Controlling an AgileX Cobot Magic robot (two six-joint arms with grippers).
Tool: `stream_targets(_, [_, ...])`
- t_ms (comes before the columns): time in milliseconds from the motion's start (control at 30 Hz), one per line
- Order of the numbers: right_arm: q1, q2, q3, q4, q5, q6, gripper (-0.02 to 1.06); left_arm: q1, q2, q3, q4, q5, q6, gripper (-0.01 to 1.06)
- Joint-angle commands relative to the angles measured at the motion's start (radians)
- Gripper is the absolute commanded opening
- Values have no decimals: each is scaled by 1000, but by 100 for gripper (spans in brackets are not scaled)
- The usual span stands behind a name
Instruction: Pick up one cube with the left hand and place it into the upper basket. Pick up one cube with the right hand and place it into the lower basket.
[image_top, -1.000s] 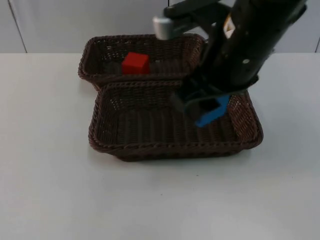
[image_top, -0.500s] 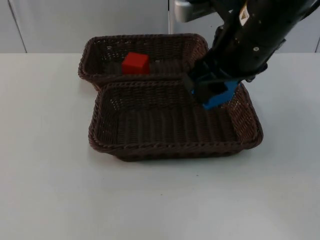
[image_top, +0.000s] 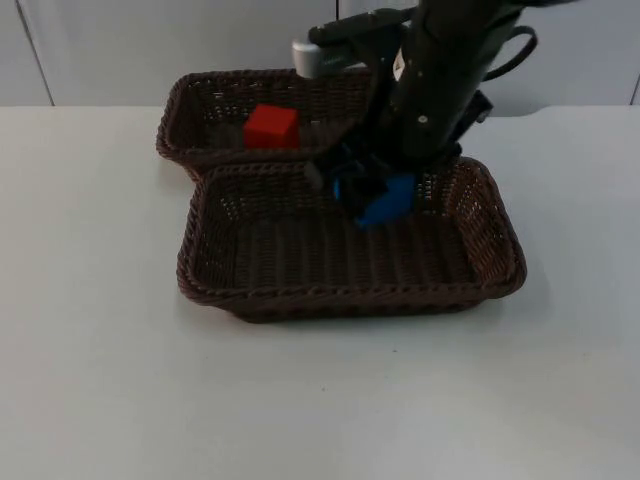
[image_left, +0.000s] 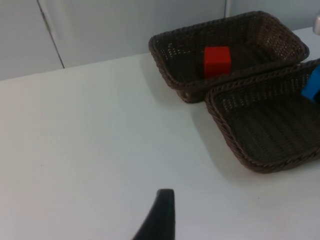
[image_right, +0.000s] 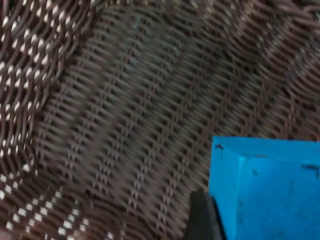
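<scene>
Over lower basket, right gripper grasping blue cube; red cube in upper basket; left gripper waiting above bench, grip state unclear

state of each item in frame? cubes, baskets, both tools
red cube: resting in upper basket
blue cube: held over lower basket, not released
lower basket: nothing lying on its floor
right tool: shut on blue cube, over lower basket
left tool: waiting over bare table

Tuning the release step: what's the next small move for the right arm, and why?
Probably lower a little, then open. The right gripper holds the blue cube over the lower basket, apparently above its floor. The red cube sits in the upper basket.
</scene>
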Motion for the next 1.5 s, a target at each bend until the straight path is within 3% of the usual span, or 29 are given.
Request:
stream_targets(0, [-1, 15, -23, 6, -11, -2, 0, 0, -5, 4, 7, -7, -6, 83])
stream_targets(400, [-1, 99, -29, 28, -95, -2, 2, 0, -5, 4, 7, -5, -6, 83])
stream_targets(500, [-1, 112, -29, 29, -107, -2, 11, 0, -5, 4, 7, -2, -6, 83])
stream_targets(633, [-1, 132, -29, 31, -114, -2, 36, 0, -5, 4, 7, 0, -6, 83])
stream_targets(667, [-1, 132, -29, 31, -114, -2, 36, 0, -5, 4, 7, 0, -6, 83])
stream_targets(800, [-1, 157, -29, 33, -115, -2, 56, 0, -5, 4, 7, 0, -6, 83])
stream_targets(967, [-1, 153, -29, 35, -109, -2, 71, 0, -5, 4, 7, 0, -6, 83])
stream_targets(1233, [-1, 99, -29, 28, -74, -2, 72, 0, -5, 4, 7, 0, -6, 83])
stream_targets(1467, [-1, -59, -29, 22, 42, -17, 72, 0, -5, 4, 7, 0, -6, 83])
